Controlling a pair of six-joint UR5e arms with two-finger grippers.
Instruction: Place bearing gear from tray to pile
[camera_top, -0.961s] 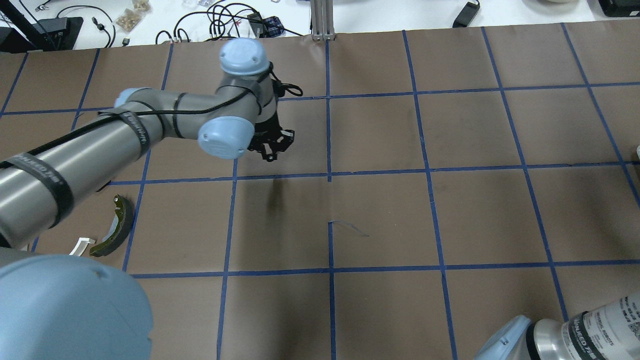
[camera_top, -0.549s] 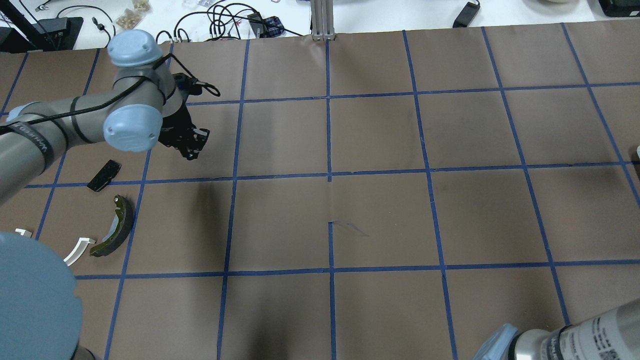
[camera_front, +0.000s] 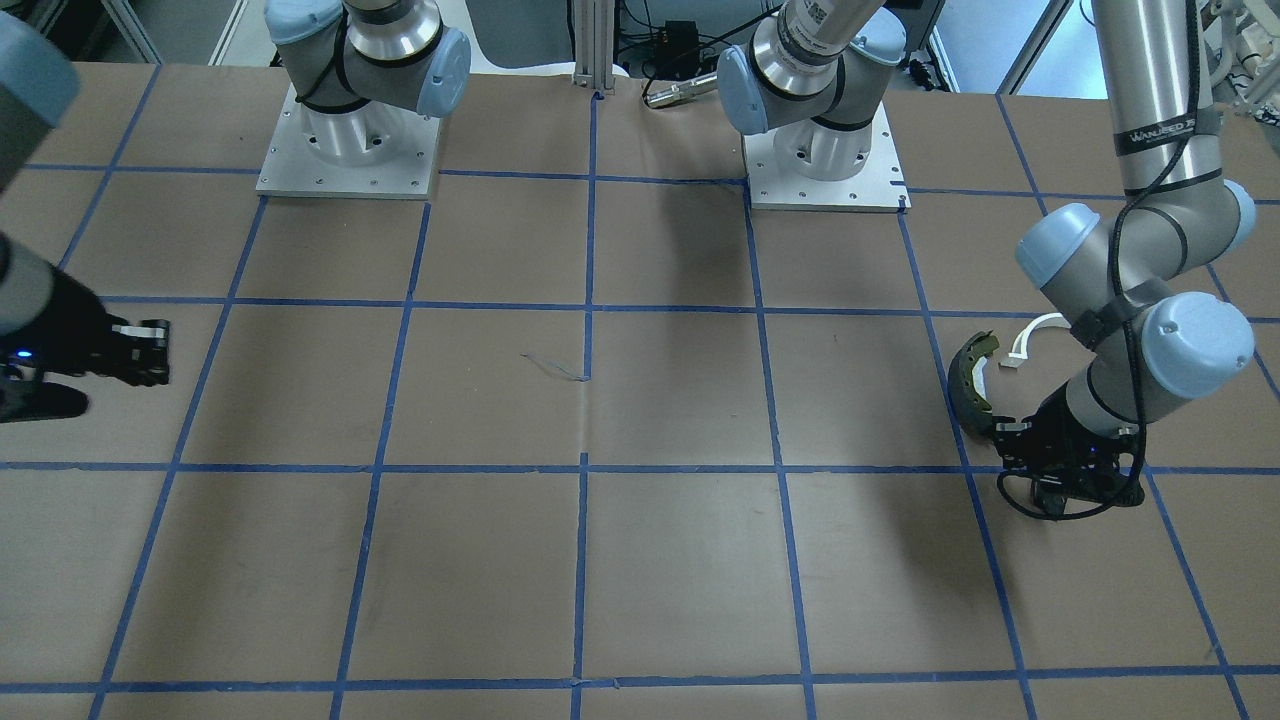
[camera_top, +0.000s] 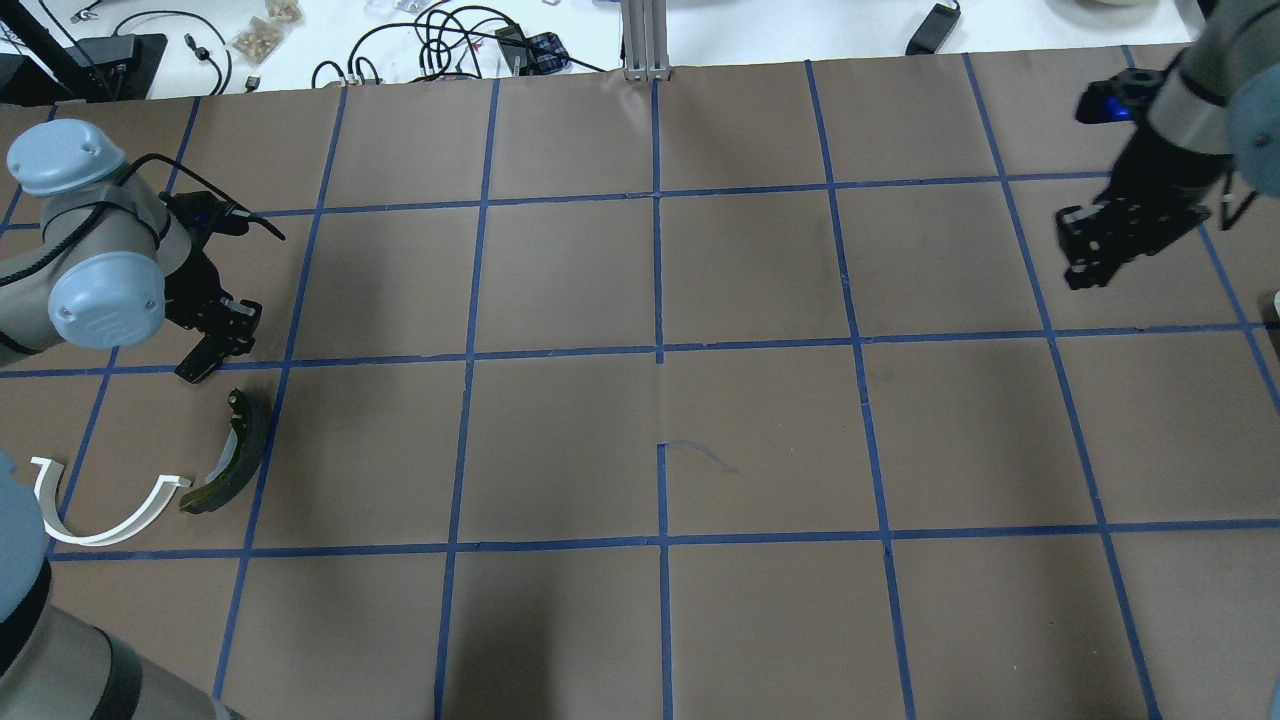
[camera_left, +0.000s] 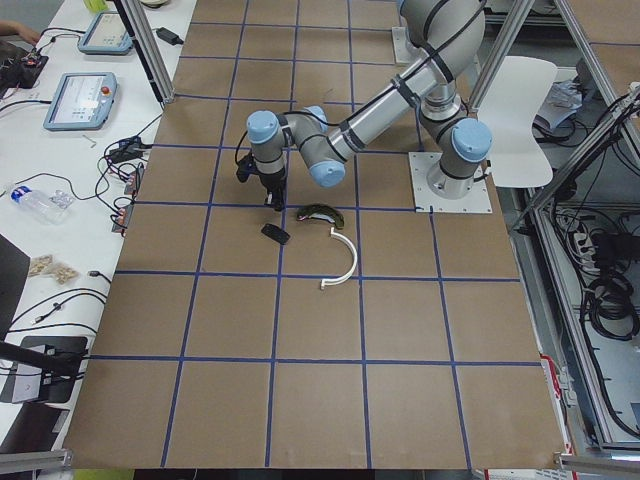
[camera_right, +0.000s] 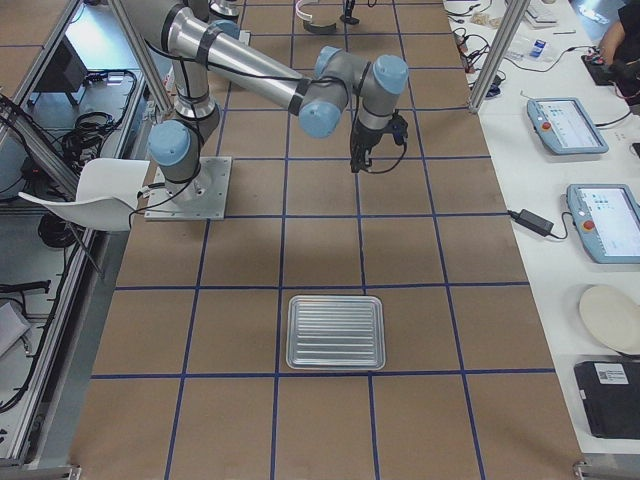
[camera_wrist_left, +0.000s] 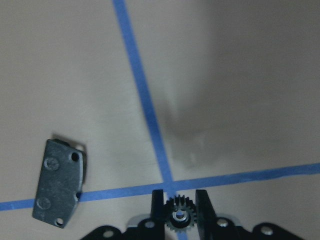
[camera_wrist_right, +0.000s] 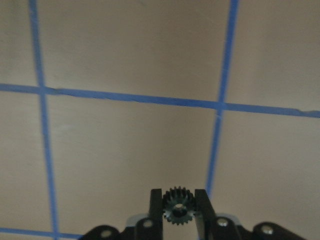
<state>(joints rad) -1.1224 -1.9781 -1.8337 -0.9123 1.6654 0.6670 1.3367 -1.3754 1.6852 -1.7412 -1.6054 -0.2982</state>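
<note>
My left gripper (camera_top: 215, 345) is shut on a small dark bearing gear (camera_wrist_left: 179, 218) and hovers over the pile at the table's left. The pile holds an olive-edged brake shoe (camera_top: 232, 455), a white plastic arc (camera_top: 100, 515) and a flat black plate (camera_wrist_left: 57, 187), which lies just left of the gripper in the left wrist view. My right gripper (camera_top: 1085, 262) is at the far right and is shut on a second bearing gear (camera_wrist_right: 178, 205) above bare paper. The ribbed silver tray (camera_right: 335, 332) shows only in the exterior right view, with nothing visible in it.
Brown paper with a blue tape grid covers the table. Cables and small items (camera_top: 450, 40) lie on the white bench past the far edge, next to an aluminium post (camera_top: 645, 40). The two arm bases (camera_front: 820, 150) stand on the robot's side.
My left arm has swung from the table's middle to the left, over the pile, now covering part of the black plate. My right gripper has come into view at the far right.
</note>
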